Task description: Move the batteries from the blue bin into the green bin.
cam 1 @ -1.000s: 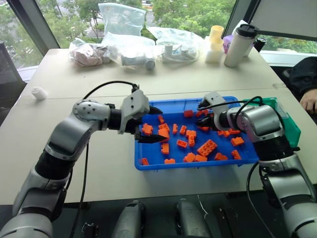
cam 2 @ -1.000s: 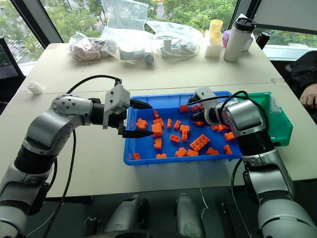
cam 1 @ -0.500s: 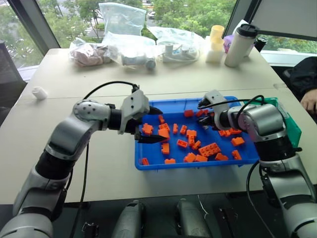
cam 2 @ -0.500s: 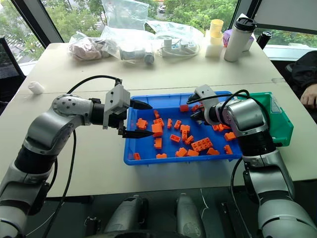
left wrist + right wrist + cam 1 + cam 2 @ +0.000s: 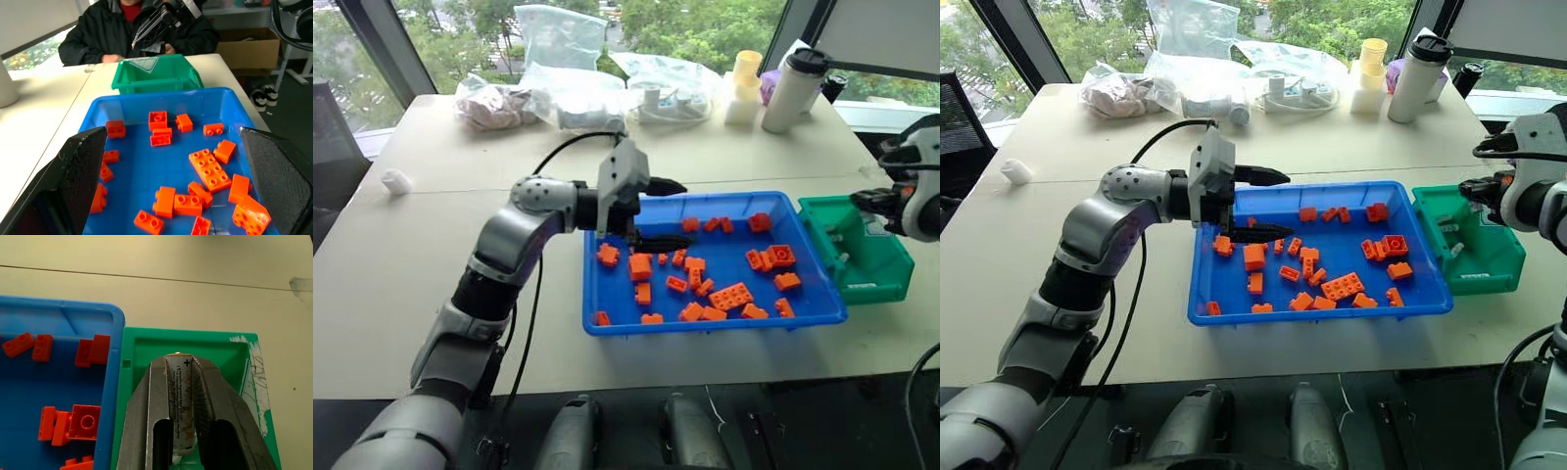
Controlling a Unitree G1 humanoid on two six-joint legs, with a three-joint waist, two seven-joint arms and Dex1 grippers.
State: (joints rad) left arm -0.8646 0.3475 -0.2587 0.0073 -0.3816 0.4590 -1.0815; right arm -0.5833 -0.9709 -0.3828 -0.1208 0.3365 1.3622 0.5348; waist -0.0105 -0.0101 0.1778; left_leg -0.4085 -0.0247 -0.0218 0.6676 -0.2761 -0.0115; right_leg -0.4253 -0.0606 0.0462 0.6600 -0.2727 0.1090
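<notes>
In the right wrist view my right gripper (image 5: pixel 180 361) is shut on a silver-grey battery (image 5: pixel 181 404) that lies lengthwise between its fingers. It hangs above the open green bin (image 5: pixel 215 347). From the head, this gripper (image 5: pixel 1477 186) is over the green bin (image 5: pixel 871 269), at the right end of the blue bin (image 5: pixel 715 321). Several orange bricks (image 5: pixel 736 295) are scattered in the blue bin. No loose battery shows among them. My left gripper (image 5: pixel 668 211) stands open over the blue bin's left part, pointing toward the green bin, with nothing between its fingers.
Clear plastic bags (image 5: pixel 570 83), a white tumbler (image 5: pixel 793 88) and stacked cups (image 5: pixel 741 86) stand at the table's far side. A small white object (image 5: pixel 396 181) lies at the left. A person in a dark jacket (image 5: pixel 146 29) sits just beyond the green bin.
My right gripper left the blue bin, rose and swung right over the green bin, now shut. My left gripper moved right over the blue bin, still open. The view shifted slightly.
</notes>
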